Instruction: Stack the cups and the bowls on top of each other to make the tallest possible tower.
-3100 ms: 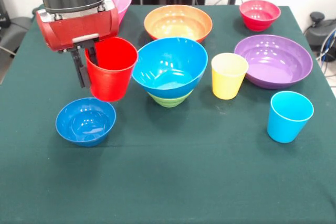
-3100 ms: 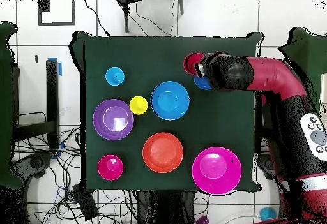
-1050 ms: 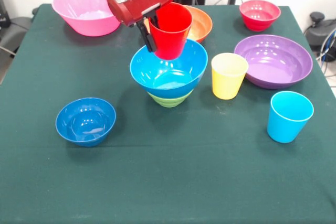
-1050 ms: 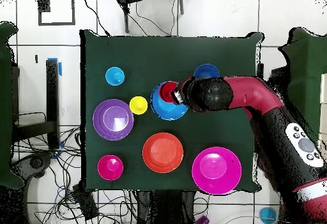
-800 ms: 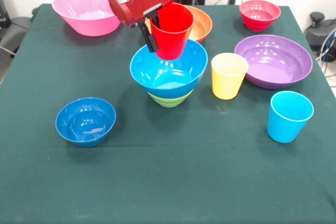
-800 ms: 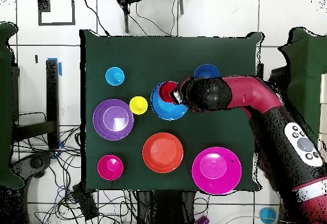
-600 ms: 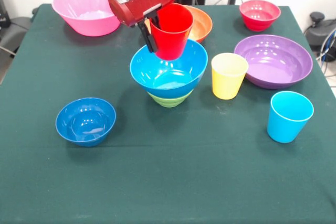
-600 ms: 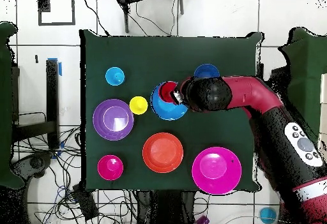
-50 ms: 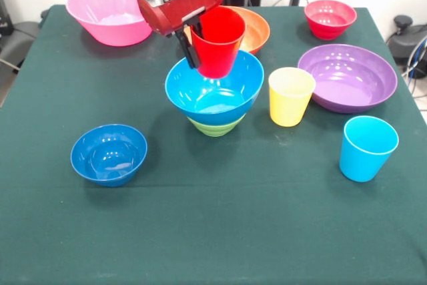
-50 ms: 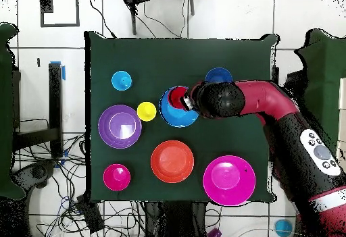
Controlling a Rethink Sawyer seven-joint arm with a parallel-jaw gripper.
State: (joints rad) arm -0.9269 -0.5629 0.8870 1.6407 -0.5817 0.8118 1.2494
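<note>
My gripper (image 9: 192, 43) (image 10: 188, 101) is shut on the rim of the red cup (image 9: 217, 41) (image 10: 177, 97) and holds it upright, its base still above the large blue bowl (image 9: 215, 90) (image 10: 177, 111). That bowl sits on the green bowl (image 9: 215, 127), and the two form the tower at mid table. The small blue bowl (image 9: 109, 154) (image 10: 218, 77) lies at front left in the front view. The yellow cup (image 9: 290, 96) (image 10: 146, 111) and sky-blue cup (image 9: 367, 147) (image 10: 121, 81) stand to the right.
A pink bowl (image 9: 110, 10) (image 10: 228, 179), orange bowl (image 9: 253, 28) (image 10: 171, 161), small red bowl (image 9: 329, 18) (image 10: 116, 177) and purple bowl (image 9: 347, 77) (image 10: 119, 126) line the far side and right of the green table (image 9: 220, 231). My arm (image 10: 284, 116) reaches in over the table's edge.
The red cup went from above the small blue bowl to over the large blue bowl. Over the last second the gripper and cup have hardly moved.
</note>
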